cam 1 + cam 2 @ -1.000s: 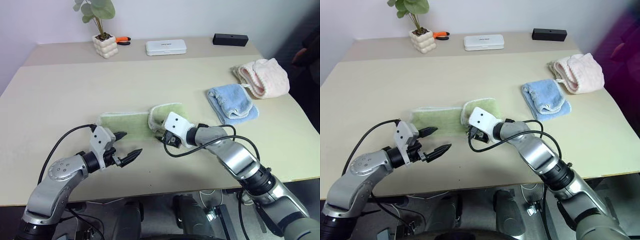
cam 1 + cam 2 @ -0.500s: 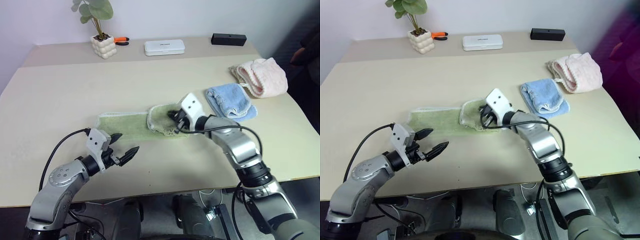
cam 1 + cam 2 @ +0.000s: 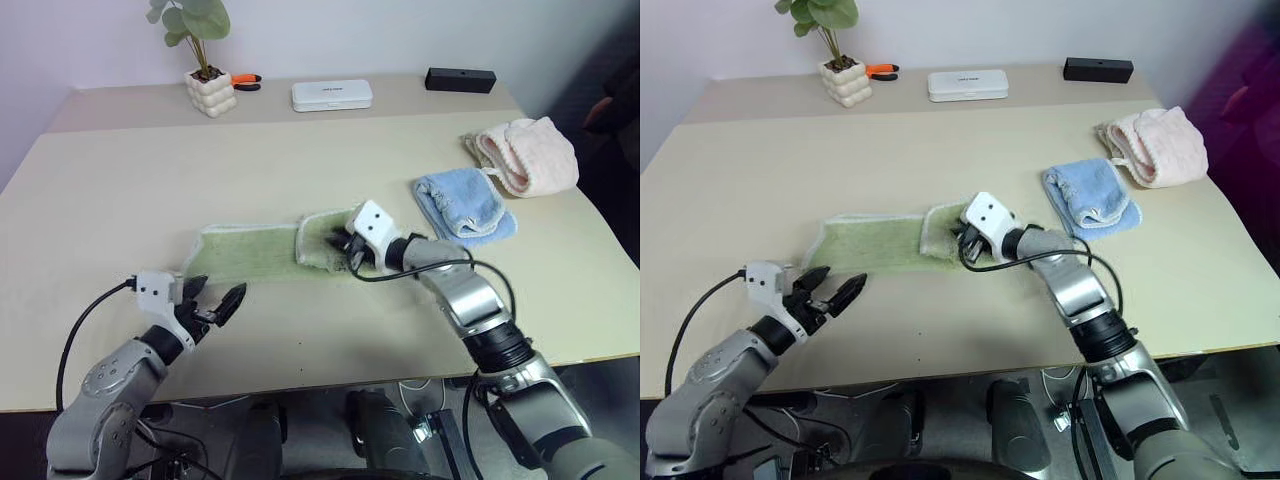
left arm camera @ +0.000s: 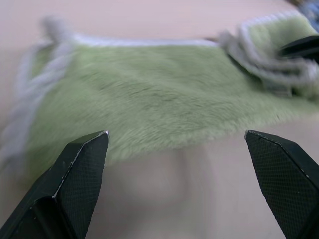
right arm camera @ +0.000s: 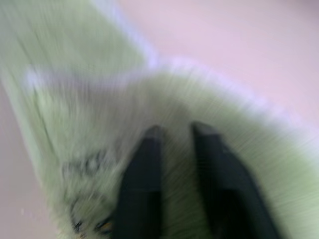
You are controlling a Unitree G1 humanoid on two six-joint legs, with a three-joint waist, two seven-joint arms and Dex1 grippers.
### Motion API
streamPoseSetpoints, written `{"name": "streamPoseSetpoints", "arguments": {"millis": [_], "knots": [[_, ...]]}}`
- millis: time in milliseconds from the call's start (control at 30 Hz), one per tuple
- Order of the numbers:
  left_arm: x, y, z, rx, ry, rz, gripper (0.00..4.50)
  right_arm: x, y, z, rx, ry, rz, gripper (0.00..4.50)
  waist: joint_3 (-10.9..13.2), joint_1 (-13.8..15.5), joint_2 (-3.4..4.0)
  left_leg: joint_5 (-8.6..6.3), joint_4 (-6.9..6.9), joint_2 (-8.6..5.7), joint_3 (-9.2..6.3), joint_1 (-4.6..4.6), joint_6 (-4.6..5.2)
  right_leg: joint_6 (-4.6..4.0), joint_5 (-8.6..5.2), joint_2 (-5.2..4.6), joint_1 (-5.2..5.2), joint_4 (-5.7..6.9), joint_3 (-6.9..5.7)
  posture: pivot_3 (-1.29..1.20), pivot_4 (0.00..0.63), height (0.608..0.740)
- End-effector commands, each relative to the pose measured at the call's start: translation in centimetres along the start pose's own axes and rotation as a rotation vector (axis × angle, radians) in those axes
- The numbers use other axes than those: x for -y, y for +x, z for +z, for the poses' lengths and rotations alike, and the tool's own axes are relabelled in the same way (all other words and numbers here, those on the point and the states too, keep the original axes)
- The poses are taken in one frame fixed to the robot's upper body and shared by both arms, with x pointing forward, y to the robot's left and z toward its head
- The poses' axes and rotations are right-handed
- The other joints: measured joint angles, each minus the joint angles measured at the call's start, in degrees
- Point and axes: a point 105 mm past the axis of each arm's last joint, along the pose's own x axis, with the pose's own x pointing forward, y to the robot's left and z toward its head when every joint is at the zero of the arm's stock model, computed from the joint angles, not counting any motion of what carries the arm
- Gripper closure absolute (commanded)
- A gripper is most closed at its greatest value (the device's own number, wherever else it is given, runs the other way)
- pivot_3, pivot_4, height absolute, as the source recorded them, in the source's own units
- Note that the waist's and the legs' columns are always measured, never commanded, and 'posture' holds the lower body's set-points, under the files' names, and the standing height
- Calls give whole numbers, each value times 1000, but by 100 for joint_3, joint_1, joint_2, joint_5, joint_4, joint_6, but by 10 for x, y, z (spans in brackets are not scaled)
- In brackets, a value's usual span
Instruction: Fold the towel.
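While the left end effector point(image 3: 212, 303) hovers spread wide at seven o'clock of the green towel point(image 3: 250, 252), the cloth lies mid-desk point(image 3: 150, 180), its three o'clock end doubled over. There the right end effector point(image 3: 343, 250) presses in, grip unclear; withdrawing with fibres snagged could undo the fold.

Light even, bright, diffuse, from above; no glare on table point(image 3: 120, 180). Shadows soft and short: faint one beside plant pot point(image 3: 210, 92), thin dark rim under towel point(image 3: 250, 250) near edge. Head views sharp across scene; far right corner dim, purple tint in right eye view. Left wrist view soft, towel fuzzy at left end. Right wrist view heavily smeared by motion blur.
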Motion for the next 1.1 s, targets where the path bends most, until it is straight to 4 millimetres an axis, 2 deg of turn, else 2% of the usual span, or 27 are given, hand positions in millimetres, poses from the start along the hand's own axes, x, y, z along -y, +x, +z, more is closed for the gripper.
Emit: {"name": "streamPoseSetpoints", "arguments": {"millis": [33,100,200,300,467,600,800,933,1100], "knots": [[0,-5,12,74,-234,62,0,-1,-8,40,130,-130,51,1627,-4,0,-7,0,0,0,-4,1,0,1,0,1,2,0,-2,0,150,737],[-1,-3,8,61,-327,94,0,-6,-10,44,144,-145,81,649,-7,1,-12,0,0,1,-17,3,0,1,0,4,7,3,-10,0,150,737],[-8,8,1,24,-449,166,0,-13,-9,47,166,-152,109,649,-7,26,-12,0,2,-2,-23,4,0,0,0,3,9,6,-12,0,150,737],[-16,16,7,72,-616,226,0,-17,-6,46,172,-169,110,649,-8,51,-13,1,10,-5,-24,5,-1,0,1,1,17,6,-12,0,150,737],[-25,22,8,75,-695,302,0,-18,-6,45,172,-174,104,649,-9,60,-12,1,9,-6,-25,9,-2,-1,1,2,19,8,-12,0,150,737],[-39,24,2,88,-807,396,0,-18,-7,43,162,-196,93,649,-12,94,-8,3,8,-6,-24,14,-4,-3,1,3,23,7,-12,0,150,737],[-39,14,0,73,-794,414,0,-21,-9,40,153,-196,84,649,-15,93,-6,3,7,-6,-22,20,-5,-14,-5,8,26,7,-9,0,150,737],[-40,2,-1,43,-705,452,0,-21,-10,35,134,-198,80,649,-15,6,-5,3,1,-4,-23,22,-5,-14,-5,9,25,7,-8,0,150,737],[-50,-8,2,64,-669,565,0,-24,-9,29,115,-202,90,649,-15,-13,-5,3,-2,-4,-24,25,-5,-20,-8,11,25,7,-7,0,150,737]]}}
